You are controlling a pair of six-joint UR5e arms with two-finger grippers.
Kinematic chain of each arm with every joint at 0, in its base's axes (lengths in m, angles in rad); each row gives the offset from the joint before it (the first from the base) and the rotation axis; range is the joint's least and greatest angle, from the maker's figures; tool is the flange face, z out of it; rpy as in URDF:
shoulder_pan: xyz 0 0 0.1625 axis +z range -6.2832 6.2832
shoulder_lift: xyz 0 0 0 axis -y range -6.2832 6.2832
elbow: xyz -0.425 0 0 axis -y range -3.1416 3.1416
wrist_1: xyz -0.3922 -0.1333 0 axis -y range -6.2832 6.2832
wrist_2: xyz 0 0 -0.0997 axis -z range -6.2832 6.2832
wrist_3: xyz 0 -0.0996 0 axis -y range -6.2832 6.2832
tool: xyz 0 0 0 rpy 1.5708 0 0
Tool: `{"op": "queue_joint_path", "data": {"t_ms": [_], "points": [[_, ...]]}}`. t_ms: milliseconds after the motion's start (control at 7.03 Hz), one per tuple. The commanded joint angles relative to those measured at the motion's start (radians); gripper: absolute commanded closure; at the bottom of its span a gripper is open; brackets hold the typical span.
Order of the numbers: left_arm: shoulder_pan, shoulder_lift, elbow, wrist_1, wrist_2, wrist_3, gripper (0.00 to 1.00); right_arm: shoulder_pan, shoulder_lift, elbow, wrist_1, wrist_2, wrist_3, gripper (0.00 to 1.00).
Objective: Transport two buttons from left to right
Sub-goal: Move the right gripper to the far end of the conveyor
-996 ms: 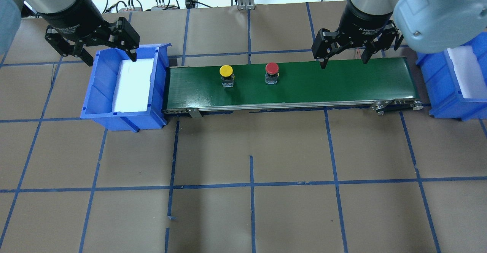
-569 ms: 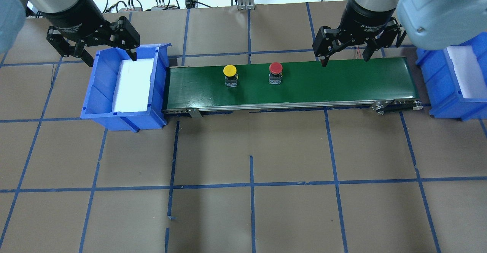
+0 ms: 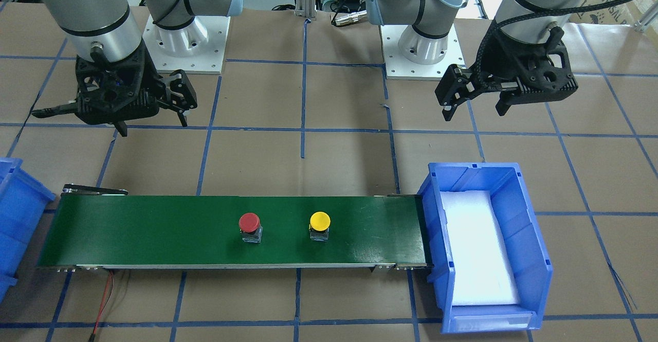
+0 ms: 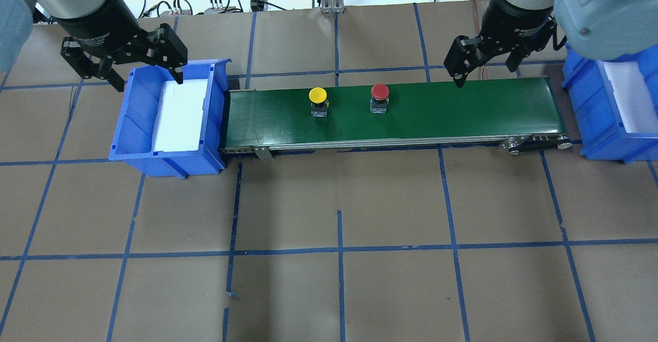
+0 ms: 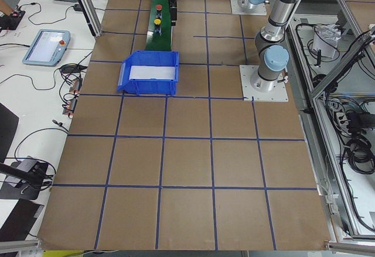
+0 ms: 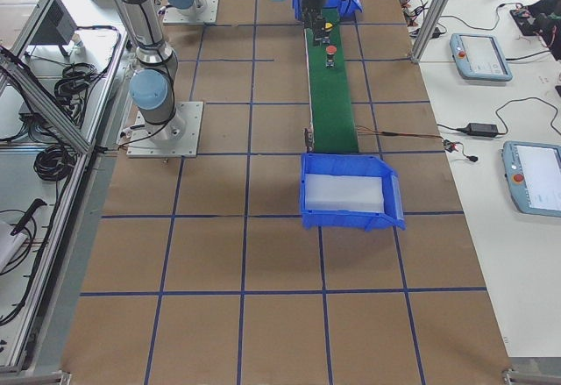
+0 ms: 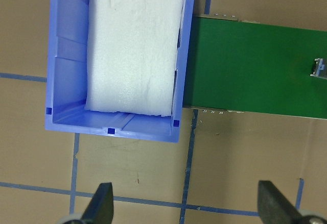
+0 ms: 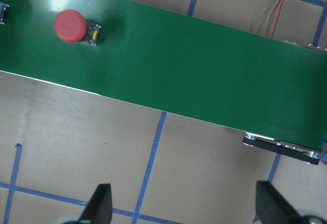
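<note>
Standing upright near the middle of the green conveyor belt (image 4: pixel 462 110), the yellow button (image 4: pixel 317 95) and red button (image 4: pixel 380 91) sat apart, red nearer the belt's right end. The left gripper (image 4: pixel 149 81) hung past the belt's left end, jaws spread wide; the right gripper (image 4: pixel 484 74) hovered above the belt's right stretch, jaws likewise apart

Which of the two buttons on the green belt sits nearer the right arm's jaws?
The red button, which sits farther along the belt toward those open jaws; the yellow button is on its other side, nearer the left bin.
</note>
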Motion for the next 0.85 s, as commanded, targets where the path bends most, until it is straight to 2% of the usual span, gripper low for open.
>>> {"op": "queue_joint_path", "data": {"t_ms": [0,142,569,712], "points": [[-0.002,0.011,-0.007,0.001,0.002,0.0,0.0,-0.144,0.005,0.004,-0.007,0.003,-0.355,0.01],[-0.003,0.014,-0.011,0.006,0.001,0.0,0.0,-0.176,0.025,0.007,-0.018,0.003,-0.636,0.0],[-0.006,0.022,-0.014,0.007,0.001,0.002,0.0,-0.209,0.176,0.009,-0.214,-0.009,-1.206,0.0],[-0.008,0.025,-0.019,0.006,0.004,0.0,0.0,-0.218,0.234,0.009,-0.311,-0.011,-1.372,0.0]]}}
